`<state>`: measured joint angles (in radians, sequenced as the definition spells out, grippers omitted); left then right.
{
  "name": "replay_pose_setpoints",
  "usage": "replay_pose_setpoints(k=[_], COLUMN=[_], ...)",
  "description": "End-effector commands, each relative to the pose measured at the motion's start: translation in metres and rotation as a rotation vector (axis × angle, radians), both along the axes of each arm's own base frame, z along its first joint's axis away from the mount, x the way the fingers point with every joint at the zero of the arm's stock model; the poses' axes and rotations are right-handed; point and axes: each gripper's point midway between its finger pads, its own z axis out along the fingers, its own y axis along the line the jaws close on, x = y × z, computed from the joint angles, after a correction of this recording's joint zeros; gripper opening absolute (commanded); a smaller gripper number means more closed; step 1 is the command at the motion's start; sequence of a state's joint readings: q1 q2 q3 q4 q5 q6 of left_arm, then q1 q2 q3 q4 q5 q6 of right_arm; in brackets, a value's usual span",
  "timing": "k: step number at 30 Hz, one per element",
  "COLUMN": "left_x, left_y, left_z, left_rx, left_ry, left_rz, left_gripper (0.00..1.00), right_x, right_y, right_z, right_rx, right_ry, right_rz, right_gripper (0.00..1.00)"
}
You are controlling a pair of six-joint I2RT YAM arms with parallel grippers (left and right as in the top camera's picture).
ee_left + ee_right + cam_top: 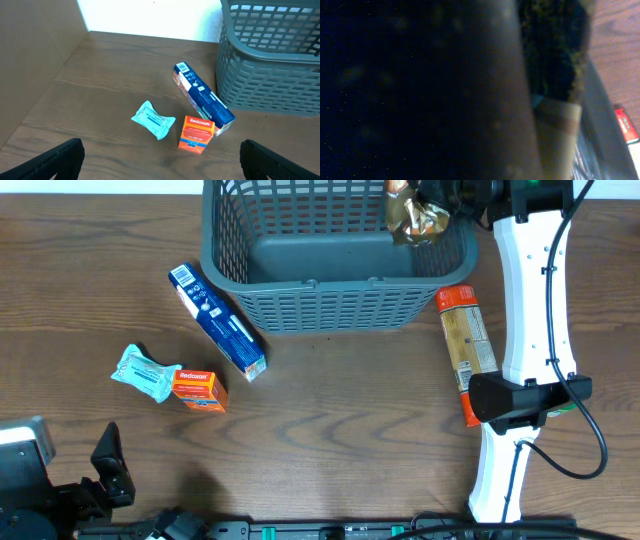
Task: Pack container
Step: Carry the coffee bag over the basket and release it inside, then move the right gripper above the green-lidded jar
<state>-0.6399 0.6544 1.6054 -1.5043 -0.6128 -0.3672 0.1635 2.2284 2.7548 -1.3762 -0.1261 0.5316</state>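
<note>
The dark grey slotted container stands at the table's far middle, and its near wall also shows in the left wrist view. My right gripper is shut on a crumpled gold foil bag, held over the container's right side. That bag fills the right wrist view as a dark blur and hides the jaws. My left gripper is open and empty, high at the near left, well short of the groceries.
On the table left of the container lie a long blue box, a small orange box and a teal packet. An orange-ended packet lies right of the container, beside the right arm.
</note>
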Motion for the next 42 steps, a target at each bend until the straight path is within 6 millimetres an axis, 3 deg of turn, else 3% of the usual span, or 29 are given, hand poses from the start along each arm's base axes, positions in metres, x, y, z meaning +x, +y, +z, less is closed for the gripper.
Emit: replay_pose_setpoints(k=[1, 9, 10, 11, 12, 13, 15, 16, 19, 21, 25, 31, 38, 42], left_x=[0.001, 0.001, 0.001, 0.001, 0.001, 0.001, 0.001, 0.001, 0.001, 0.001, 0.001, 0.001, 0.001, 0.001], left_y=[0.000, 0.000, 0.000, 0.000, 0.000, 0.000, 0.000, 0.000, 0.000, 0.000, 0.000, 0.000, 0.000, 0.000], left_z=[0.001, 0.001, 0.001, 0.001, 0.001, 0.001, 0.001, 0.001, 0.001, 0.001, 0.001, 0.001, 0.001, 0.001], left_rx=[-0.001, -0.001, -0.001, -0.001, -0.001, -0.001, -0.001, -0.001, -0.001, -0.001, -0.001, -0.001, -0.001, -0.001], left_ry=[0.000, 0.000, 0.000, 0.000, 0.000, 0.000, 0.000, 0.000, 0.000, 0.000, 0.000, 0.000, 0.000, 0.000], left_rz=[0.010, 0.010, 0.010, 0.010, 0.010, 0.010, 0.010, 0.010, 0.010, 0.010, 0.010, 0.010, 0.010, 0.010], left_gripper=[0.98, 0.99, 0.99, 0.99, 0.98, 0.98, 0.98, 0.99, 0.99, 0.99, 0.99, 0.99, 0.99, 0.98], right_x=[-0.013, -0.022, -0.022, -0.022, -0.023, -0.022, -0.024, -0.024, -0.035, -0.050, -0.086, -0.120, -0.126, -0.130], right_y=[0.009, 0.008, 0.008, 0.011, 0.017, 0.023, 0.031, 0.024, -0.025, -0.062, -0.129, -0.177, -0.191, -0.210], right_z=[0.028, 0.019, 0.019, 0.020, 0.026, 0.033, 0.064, 0.078, 0.113, 0.122, 0.120, 0.093, 0.086, 0.080], right_rx=[0.049, 0.040, 0.042, 0.051, 0.065, 0.083, 0.111, 0.100, 0.000, -0.075, -0.182, -0.279, -0.334, -0.317], right_ry=[-0.044, 0.005, 0.006, 0.003, -0.017, -0.049, -0.164, -0.211, -0.303, -0.303, -0.219, -0.050, -0.010, 0.015], right_rz=[0.019, 0.018, 0.021, 0.032, 0.076, 0.133, 0.237, 0.230, 0.105, 0.012, -0.168, -0.294, -0.268, -0.308], right_gripper=[0.01, 0.01, 0.08, 0.36, 0.72, 0.99, 0.99, 0.99, 0.99, 0.99, 0.99, 0.99, 0.99, 0.99])
